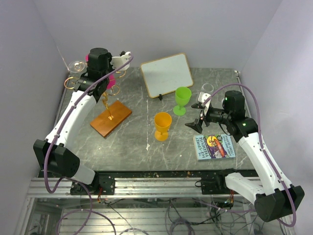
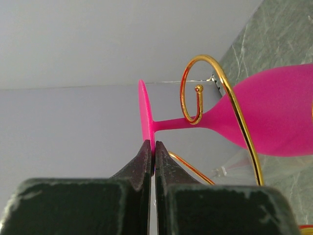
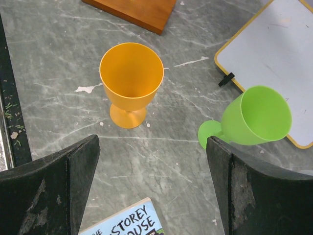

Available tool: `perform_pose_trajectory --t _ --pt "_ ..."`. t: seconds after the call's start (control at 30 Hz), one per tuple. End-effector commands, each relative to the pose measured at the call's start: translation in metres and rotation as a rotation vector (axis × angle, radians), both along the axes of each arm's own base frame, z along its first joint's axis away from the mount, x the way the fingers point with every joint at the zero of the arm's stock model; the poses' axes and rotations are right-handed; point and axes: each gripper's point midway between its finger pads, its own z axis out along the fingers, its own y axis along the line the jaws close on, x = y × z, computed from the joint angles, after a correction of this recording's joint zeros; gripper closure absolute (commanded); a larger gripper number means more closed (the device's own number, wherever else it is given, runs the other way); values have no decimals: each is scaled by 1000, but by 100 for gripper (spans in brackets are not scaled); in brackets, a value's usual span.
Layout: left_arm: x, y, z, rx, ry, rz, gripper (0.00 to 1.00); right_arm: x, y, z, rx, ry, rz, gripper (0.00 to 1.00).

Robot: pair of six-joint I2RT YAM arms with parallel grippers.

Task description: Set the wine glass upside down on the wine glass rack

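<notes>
My left gripper [image 2: 154, 152] is shut on the foot rim of a pink wine glass [image 2: 274, 115]. The glass hangs bowl down, its stem lying in a gold spiral arm [image 2: 195, 93] of the wine glass rack [image 1: 105, 100]. The rack stands on a brown wooden base [image 1: 111, 119] at the left; the pink glass [image 1: 112, 81] shows beside the left arm's wrist there. A clear glass [image 1: 76, 65] hangs on the rack's far-left arm. My right gripper [image 3: 152, 161] is open and empty above the table, to the right of an orange wine glass [image 3: 131, 78] and a green wine glass [image 3: 257, 115], both upright.
A whiteboard [image 1: 166, 73] leans at the back centre. A blue book [image 1: 215, 146] lies under the right arm. Another clear glass [image 1: 206, 89] stands behind the right gripper. The orange glass [image 1: 163, 125] and the green glass [image 1: 182, 100] stand mid-table. Walls enclose the table.
</notes>
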Motion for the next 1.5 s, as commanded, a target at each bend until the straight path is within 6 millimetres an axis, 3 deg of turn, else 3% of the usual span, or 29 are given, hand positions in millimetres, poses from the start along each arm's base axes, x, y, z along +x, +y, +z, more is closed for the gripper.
perform_pose_trajectory --t 0.0,1.47 --pt "-11 -2 10 15 -20 6 93 1 1 0 -3 -20 5 10" --pt "-20 -23 14 -37 1 -26 93 3 1 -5 -14 5 3 10"
